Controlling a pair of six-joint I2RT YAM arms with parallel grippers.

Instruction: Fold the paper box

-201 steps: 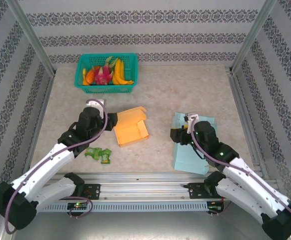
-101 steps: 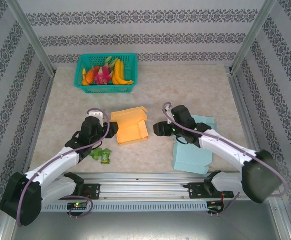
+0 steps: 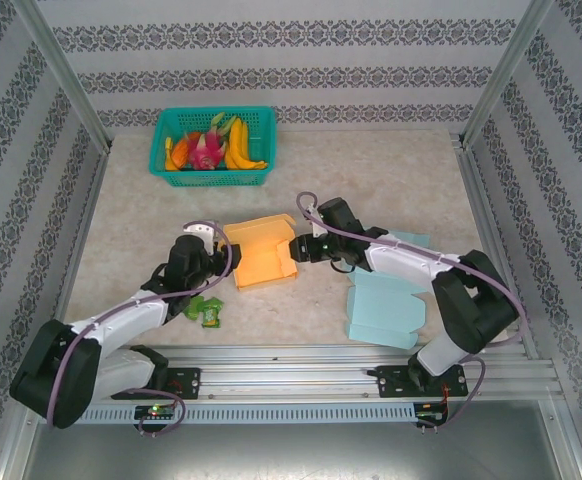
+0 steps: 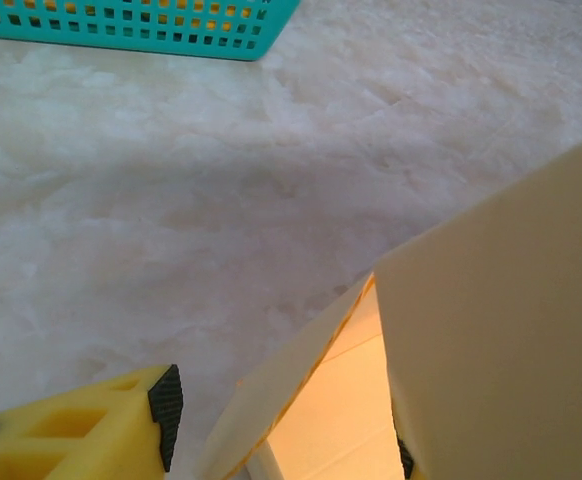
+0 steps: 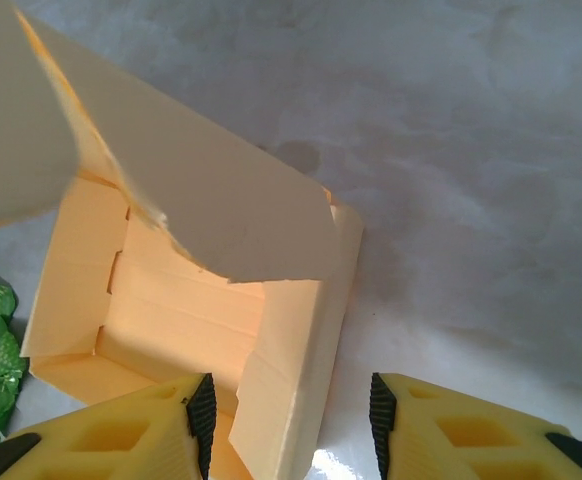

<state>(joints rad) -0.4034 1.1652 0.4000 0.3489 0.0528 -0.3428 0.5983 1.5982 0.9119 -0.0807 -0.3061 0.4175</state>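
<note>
**A:** Where is the orange paper box?

**B:** Mid-table, between the two arms. Its lid flap is raised and leans back from the tray. The right gripper straddles the side wall with its fingers apart, not pinching. The left gripper is also spread, at the opposite edge.

**A:** How should this step be done well?

**B:** I'd pinch that wall low, near its crease, while the left steadies its side so the box doesn't slide.

**A:** What does the overhead add?

**B:** Both arms' placement, and the green snack packets beside the left arm. The right wrist camera gives the tray's inner folds. In the left wrist view, pale card hides most of the far finger.
</note>
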